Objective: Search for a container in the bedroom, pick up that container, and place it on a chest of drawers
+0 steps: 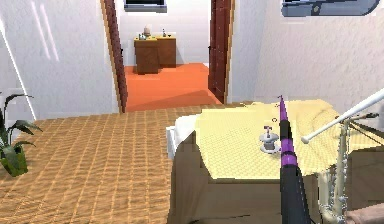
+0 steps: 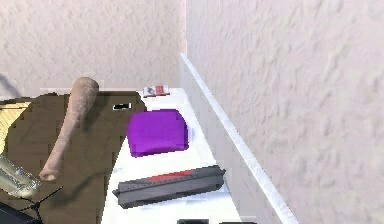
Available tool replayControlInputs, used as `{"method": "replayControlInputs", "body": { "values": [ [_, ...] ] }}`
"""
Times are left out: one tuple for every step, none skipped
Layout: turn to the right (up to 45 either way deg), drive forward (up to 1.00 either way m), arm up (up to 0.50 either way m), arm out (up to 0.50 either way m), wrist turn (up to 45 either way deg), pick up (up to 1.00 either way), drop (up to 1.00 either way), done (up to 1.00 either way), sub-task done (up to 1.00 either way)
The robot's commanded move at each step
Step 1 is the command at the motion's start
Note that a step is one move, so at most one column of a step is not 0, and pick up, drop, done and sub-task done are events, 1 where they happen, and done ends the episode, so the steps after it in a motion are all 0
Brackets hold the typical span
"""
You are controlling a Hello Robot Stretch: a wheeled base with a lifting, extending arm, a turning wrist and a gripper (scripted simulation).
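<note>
Through the open doorway in the forward view, a low wooden cabinet (image 1: pixel 153 52) stands against the far wall of a room with an orange floor, with small things (image 1: pixel 147 34) on its top. In the arm side view a purple squarish thing (image 2: pixel 158 132) lies on a white surface (image 2: pixel 215 140) beside the wall. Below it lies a long dark box (image 2: pixel 170 186) with a red stripe.
A yellow-covered surface (image 1: pixel 240 140) at the forward view's right carries a black and purple bat (image 1: pixel 288 150) and a small white round thing (image 1: pixel 269 142). A pale saxophone is nearby. A potted plant (image 1: pixel 12 135) is at the left. A tan bat (image 2: pixel 72 125) lies on a brown top.
</note>
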Motion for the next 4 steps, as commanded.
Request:
{"method": "replayControlInputs", "body": {
  "values": [
    [0.0,0.0,0.0,0.26,0.0,0.0,0.0,0.0,0.0],
    [0.0,0.0,0.0,0.0,45.0,0.0,0.0,0.0,0.0],
    [0.0,0.0,0.0,0.0,45.0,0.0,0.0,0.0,0.0],
    [0.0,0.0,0.0,0.0,42.0,0.0,0.0,0.0,0.0]
  ]
}}
